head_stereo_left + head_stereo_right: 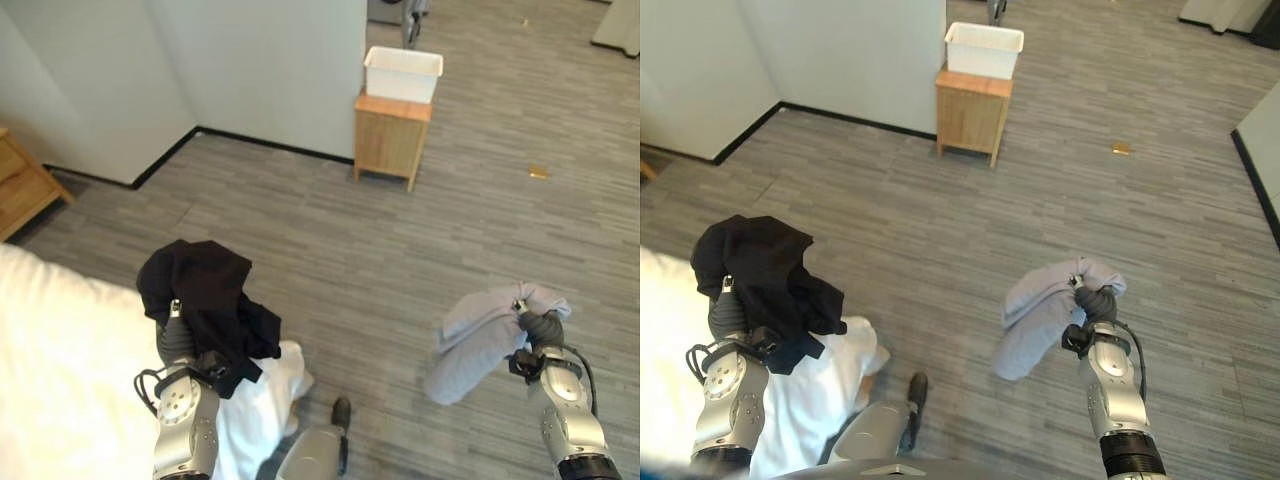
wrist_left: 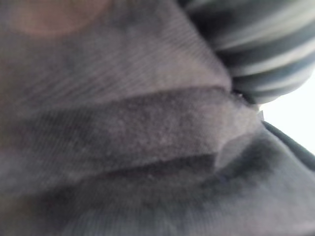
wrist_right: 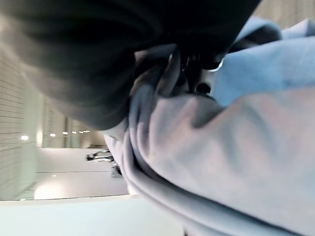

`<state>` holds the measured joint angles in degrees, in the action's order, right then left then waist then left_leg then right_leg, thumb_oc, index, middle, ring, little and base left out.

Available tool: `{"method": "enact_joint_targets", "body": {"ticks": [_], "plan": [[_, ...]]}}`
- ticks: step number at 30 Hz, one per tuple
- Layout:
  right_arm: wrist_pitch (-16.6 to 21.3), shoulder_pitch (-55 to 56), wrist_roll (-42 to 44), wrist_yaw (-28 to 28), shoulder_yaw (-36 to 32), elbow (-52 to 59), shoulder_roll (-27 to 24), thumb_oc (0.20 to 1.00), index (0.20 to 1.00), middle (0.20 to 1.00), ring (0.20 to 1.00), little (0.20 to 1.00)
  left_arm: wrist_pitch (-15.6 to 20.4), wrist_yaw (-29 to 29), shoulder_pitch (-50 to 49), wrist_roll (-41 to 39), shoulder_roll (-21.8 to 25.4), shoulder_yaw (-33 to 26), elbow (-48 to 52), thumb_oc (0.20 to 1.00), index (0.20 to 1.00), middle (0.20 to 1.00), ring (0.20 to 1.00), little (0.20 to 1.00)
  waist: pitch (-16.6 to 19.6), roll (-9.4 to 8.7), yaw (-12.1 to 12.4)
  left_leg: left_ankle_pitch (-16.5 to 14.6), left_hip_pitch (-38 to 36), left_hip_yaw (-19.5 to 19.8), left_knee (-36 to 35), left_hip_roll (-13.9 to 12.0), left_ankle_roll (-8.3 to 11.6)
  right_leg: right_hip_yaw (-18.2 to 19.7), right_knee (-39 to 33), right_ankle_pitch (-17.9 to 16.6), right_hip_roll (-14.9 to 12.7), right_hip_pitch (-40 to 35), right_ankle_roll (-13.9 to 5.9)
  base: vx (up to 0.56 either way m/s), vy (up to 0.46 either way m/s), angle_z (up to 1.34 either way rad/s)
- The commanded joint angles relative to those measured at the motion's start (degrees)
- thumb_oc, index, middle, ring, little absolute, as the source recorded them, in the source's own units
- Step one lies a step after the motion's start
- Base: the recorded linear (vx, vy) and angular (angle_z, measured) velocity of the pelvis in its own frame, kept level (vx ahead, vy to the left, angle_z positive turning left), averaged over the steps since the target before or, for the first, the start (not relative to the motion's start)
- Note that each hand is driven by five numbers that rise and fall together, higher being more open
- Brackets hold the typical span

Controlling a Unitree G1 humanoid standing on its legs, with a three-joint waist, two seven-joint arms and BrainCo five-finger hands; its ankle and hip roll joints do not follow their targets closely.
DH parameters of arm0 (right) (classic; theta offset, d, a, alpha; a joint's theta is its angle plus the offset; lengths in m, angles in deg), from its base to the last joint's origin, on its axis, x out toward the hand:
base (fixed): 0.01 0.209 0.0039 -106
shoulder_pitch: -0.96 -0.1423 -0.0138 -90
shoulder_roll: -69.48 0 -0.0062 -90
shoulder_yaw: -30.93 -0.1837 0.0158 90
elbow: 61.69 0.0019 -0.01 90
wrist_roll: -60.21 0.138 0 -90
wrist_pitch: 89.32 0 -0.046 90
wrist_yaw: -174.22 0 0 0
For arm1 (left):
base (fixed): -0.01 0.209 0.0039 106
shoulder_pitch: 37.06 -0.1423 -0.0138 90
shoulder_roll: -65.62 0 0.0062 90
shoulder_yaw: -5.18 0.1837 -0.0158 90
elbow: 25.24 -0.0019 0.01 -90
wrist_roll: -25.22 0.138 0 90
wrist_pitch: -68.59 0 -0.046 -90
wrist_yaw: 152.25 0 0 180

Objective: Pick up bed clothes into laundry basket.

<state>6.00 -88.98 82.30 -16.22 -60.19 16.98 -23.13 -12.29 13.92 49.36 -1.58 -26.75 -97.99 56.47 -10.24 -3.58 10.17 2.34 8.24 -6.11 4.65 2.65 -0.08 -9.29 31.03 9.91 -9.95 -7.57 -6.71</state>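
Holding a black garment (image 1: 205,295) up in the left hand (image 1: 178,340) by the white bed's (image 1: 60,370) edge and a grey garment (image 1: 1040,310) clutched in the right hand (image 1: 1095,305), the robot likely must next carry both to the far white basket (image 1: 402,73) on its wooden stand (image 1: 390,135).

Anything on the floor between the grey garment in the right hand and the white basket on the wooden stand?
No: bare grey plank floor separates the light grey garment from the white plastic basket on its small wooden stand, per both eye views.
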Motion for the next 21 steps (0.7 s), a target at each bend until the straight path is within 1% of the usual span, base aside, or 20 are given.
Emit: {"method": "enact_joint_targets", "body": {"ticks": [1,2,3,4,5,6,7,8,9,10,11,12,13,14,15,17,18,19,20,21], "plan": [[4.1,-3.6,-2.8,0.0,-2.8,1.6,-0.1,0.200,0.200,0.200,0.200,0.200,3.8,-0.4,0.3,0.3,5.8,2.8,7.2,0.200,0.200,0.200,0.200,0.200,1.5,2.12,-1.3,-0.2,-4.9,3.6,-1.9,-0.5,-3.67,0.1,9.1,-20.1,-2.6,8.3,-2.19,0.45,0.183,0.23],[4.0,-3.3,-2.5,0.1,-2.9,1.5,0.1,0.200,0.200,0.200,0.200,0.200,3.7,-0.4,1.0,0.5,6.1,3.2,7.0,0.200,0.200,0.200,0.200,0.200,1.2,2.69,-2.4,-0.7,-7.0,4.5,-3.2,-0.3,-3.84,0.1,9.1,-16.7,-1.7,11.9,-1.55,0.46,0.174,0.43],[4.0,-3.4,-2.4,0.1,-2.9,1.6,0.1,0.200,0.200,0.200,0.200,0.200,3.8,-0.4,1.0,0.5,6.1,3.2,6.9,0.200,0.200,0.200,0.200,0.200,1.3,2.78,-2.5,-0.5,-6.9,4.5,-3.3,-0.4,-3.79,-0.1,9.1,-16.8,-1.6,12.0,-1.40,0.36,0.017,0.68],[3.9,-3.0,-2.2,0.4,-2.9,1.9,0.2,0.200,0.200,0.200,0.200,0.200,3.7,-0.3,1.3,0.3,6.3,3.3,7.3,0.200,0.200,0.200,0.200,0.200,1.0,3.16,-3.5,-0.9,-9.3,5.4,-4.5,-0.6,-3.50,-1.6,5.7,-14.8,-1.5,14.6,-0.85,0.41,-0.048,0.52],[3.9,-3.0,-1.6,0.8,-3.0,2.0,0.3,0.200,0.200,0.200,0.200,0.200,4.0,0.0,1.5,0.2,6.6,2.9,7.5,0.200,0.200,0.200,0.200,0.200,0.9,3.09,-4.0,-1.8,-11.5,5.7,-5.7,-0.8,-2.75,-3.9,-1.0,-13.5,-3.0,16.3,-0.74,0.75,-0.179,0.58],[3.7,-2.8,-1.2,0.7,-3.5,1.6,0.1,0.200,0.200,0.200,0.200,0.200,4.1,0.7,1.1,-0.1,7.1,2.4,7.7,0.200,0.200,0.200,0.200,0.200,0.7,2.75,-4.7,-3.3,-14.0,6.8,-6.9,-1.3,-1.21,-7.2,-13.3,-14.7,-4.6,17.6,-1.35,0.73,-0.236,0.38],[3.5,-2.5,-1.2,0.6,-3.7,1.5,0.1,0.200,0.200,0.200,0.200,0.200,3.9,1.0,0.9,-0.1,7.2,2.2,7.4,0.200,0.200,0.200,0.200,0.200,0.9,2.39,-5.1,-4.3,-15.1,7.4,-7.3,-1.6,-0.52,-7.1,-19.0,-15.0,-4.1,17.5,-2.00,0.53,-0.202,0.31],[3.5,-2.4,-1.2,0.5,-3.7,1.6,0.2,0.200,0.200,0.200,0.200,0.200,3.9,1.0,0.8,-0.1,7.2,2.2,7.4,0.200,0.200,0.200,0.200,0.200,0.7,2.92,-5.4,-4.5,-15.7,7.7,-7.5,-2.3,-0.34,-7.9,-20.8,-15.7,-3.2,15.9,-1.94,0.42,-0.155,0.22],[3.5,-1.6,-1.4,0.4,-3.9,1.9,0.3,0.200,0.200,0.200,0.200,0.200,3.8,1.1,0.7,0.2,7.4,1.7,6.8,0.200,0.200,0.200,0.200,0.200,0.6,2.68,-5.9,-5.9,-17.3,8.4,-7.7,-3.1,0.63,-6.7,-28.0,-16.1,-1.4,15.9,-2.54,0.53,-0.195,0.26],[3.5,-1.2,-1.8,0.1,-4.2,1.7,0.2,0.200,0.200,0.200,0.200,0.200,3.7,1.2,1.2,0.5,7.6,1.2,6.3,0.200,0.200,0.200,0.200,0.200,0.8,2.79,-6.5,-7.1,-19.3,9.4,-7.5,-4.4,1.51,-5.8,-35.5,-18.1,-0.4,17.2,-3.67,0.83,-0.304,0.44],[3.6,-1.2,-1.9,-0.4,-4.7,2.2,0.3,0.200,0.200,0.200,0.200,0.200,4.0,1.0,1.1,0.8,7.8,0.7,6.4,0.200,0.200,0.200,0.200,0.200,1.2,2.45,-6.9,-8.3,-20.9,9.7,-6.9,-5.7,2.51,-5.6,-35.9,-19.7,-1.4,18.9,-5.12,0.61,-0.216,0.57],[3.6,-1.2,-1.9,-0.4,-4.7,2.2,0.4,0.200,0.200,0.200,0.200,0.200,4.0,1.0,1.1,0.9,7.8,0.6,6.4,0.200,0.200,0.200,0.200,0.200,1.3,2.61,-6.9,-8.5,-20.9,9.7,-6.9,-5.9,2.57,-5.7,-35.9,-19.6,-1.2,18.9,-5.14,0.47,-0.181,0.60],[3.6,-1.1,-2.0,-0.4,-5.0,2.1,0.3,0.200,0.200,0.200,0.200,0.200,4.2,1.1,0.9,1.1,7.8,0.5,6.3,0.200,0.200,0.200,0.200,0.200,1.6,2.60,-7.2,-9.0,-21.8,9.9,-6.4,-6.5,3.07,-5.8,-35.3,-20.9,-1.8,19.0,-5.63,0.34,-0.162,0.66],[3.7,-1.1,-1.8,-0.2,-5.2,2.0,0.0,0.200,0.200,0.200,0.200,0.200,4.3,1.3,1.2,1.6,8.0,0.7,6.2,0.200,0.200,0.200,0.200,0.200,2.1,2.45,-7.5,-9.3,-22.4,10.6,-5.3,-7.1,3.75,-5.6,-34.2,-20.9,-2.3,18.4,-5.38,0.48,-0.246,0.54],[4.1,-1.5,-1.5,-0.2,-5.2,1.8,-0.1,0.200,0.200,0.200,0.200,0.200,4.4,1.5,1.5,1.7,8.0,0.7,5.9,0.200,0.200,0.200,0.200,0.200,2.6,2.64,-7.6,-9.4,-23.5,10.1,-5.1,-8.2,4.39,-7.6,-33.4,-21.7,-2.6,18.2,-5.16,0.51,-0.311,0.54],[4.3,-3.1,-1.4,0.1,-5.0,1.6,-1.3,0.200,0.200,0.200,0.200,0.200,4.3,2.0,2.2,2.0,7.7,1.7,5.9,0.200,0.200,0.200,0.200,0.200,3.2,3.29,-8.0,-7.8,-23.4,10.2,-1.5,-10.5,5.73,-9.7,-32.4,-20.7,-1.7,17.1,-3.88,0.44,-0.327,0.31],[4.5,-4.0,-1.3,0.5,-4.4,1.2,-1.8,0.200,0.200,0.200,0.200,0.200,4.2,2.1,2.8,2.3,7.7,2.3,5.6,0.200,0.200,0.200,0.200,0.200,3.3,3.96,-8.2,-4.9,-23.4,10.3,1.8,-11.5,6.61,-10.2,-30.4,-19.1,-0.7,16.8,-2.97,0.53,-0.413,0.25],[4.4,-4.6,-1.3,1.1,-3.2,1.3,-3.0,0.200,0.200,0.200,0.200,0.200,4.2,2.1,3.6,1.7,7.3,3.2,5.5,0.200,0.200,0.200,0.200,0.200,3.0,4.25,-8.1,3.0,-20.2,9.0,13.4,-12.9,7.83,-11.0,-29.8,-16.5,0.8,14.2,-0.65,0.40,-0.320,0.06],[4.4,-4.6,-1.3,1.2,-3.3,1.2,-3.0,0.200,0.200,0.200,0.200,0.200,4.2,2.1,3.7,1.7,7.3,3.3,5.5,0.200,0.200,0.200,0.200,0.200,3.1,3.95,-8.4,3.2,-19.5,9.4,13.7,-12.5,7.83,-11.2,-29.9,-16.7,0.4,14.4,-0.57,0.38,-0.364,-0.05],[4.4,-4.8,-0.8,1.0,-2.8,1.8,-3.6,0.200,0.200,0.200,0.200,0.200,4.0,2.2,4.5,0.5,7.0,4.1,5.2,0.200,0.200,0.200,0.200,0.200,2.4,3.27,-8.1,6.8,-16.3,7.3,20.5,-13.8,7.99,-12.0,-30.3,-14.8,1.5,11.6,0.95,0.26,-0.352,-0.14]]}}
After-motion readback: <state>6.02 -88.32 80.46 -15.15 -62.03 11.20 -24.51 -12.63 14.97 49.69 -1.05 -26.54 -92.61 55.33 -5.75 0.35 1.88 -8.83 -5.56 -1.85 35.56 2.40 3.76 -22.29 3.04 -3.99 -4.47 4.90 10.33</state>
